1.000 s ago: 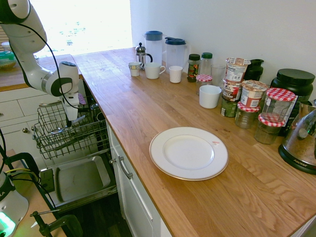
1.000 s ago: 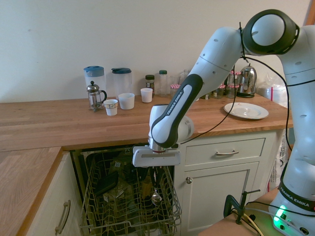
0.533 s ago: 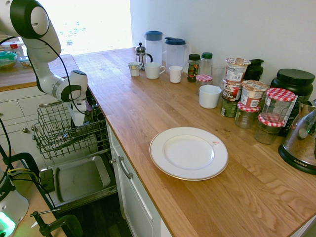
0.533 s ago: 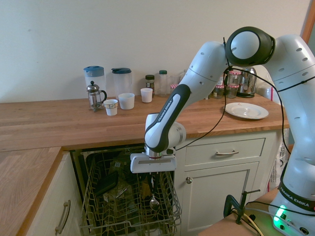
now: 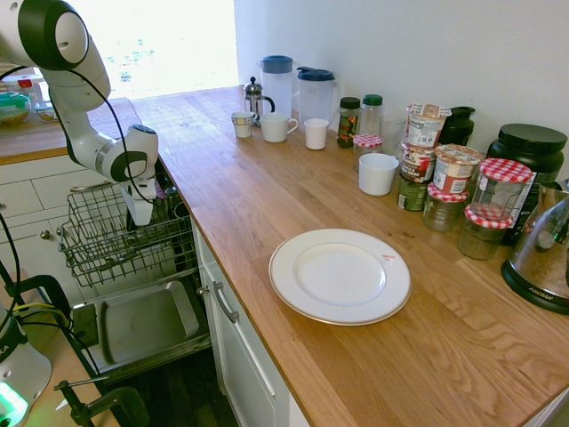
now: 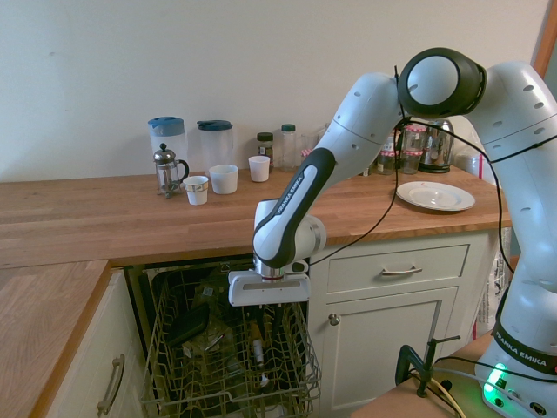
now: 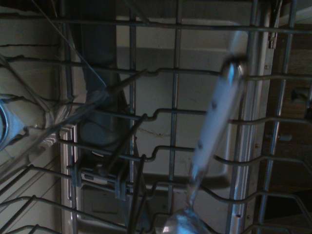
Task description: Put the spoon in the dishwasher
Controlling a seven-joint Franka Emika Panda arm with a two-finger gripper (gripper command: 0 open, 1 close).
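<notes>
spoon (image 7: 214, 117): inside the wire rack (image 6: 165, 348) of the dishwasher (image 5: 142, 325), lying across the wires just under the gripper (image 6: 265, 320), bowl end away from it. in the second exterior view it is only a thin dim streak (image 6: 258, 348) among the wires. the wrist view gives it better: one pale lit handle crossing the rack bars, bowl cut off at the frame edge.

gripper: points steeply down into the rack, low between its walls. cannot tell whether it is apart or together; that part sits in shadow behind the wires. cannot tell either whether it grips the spoon or is merely close above it. in the first exterior view the gripper (image 5: 142, 213) is half hidden by the rack's near wall.

rack: one, pulled out over the dropped door. a dark object (image 6: 187, 324) lies beside the gripper, too dim to name.

well apart from the gripper, up on the worktop (image 5: 267, 205): one plate (image 5: 340, 276), two jugs (image 5: 276, 82) (image 5: 316, 96), one french press (image 5: 255, 98), four cups, a cluster of jars, and a kettle (image 5: 544, 258) cut off by the frame.
</notes>
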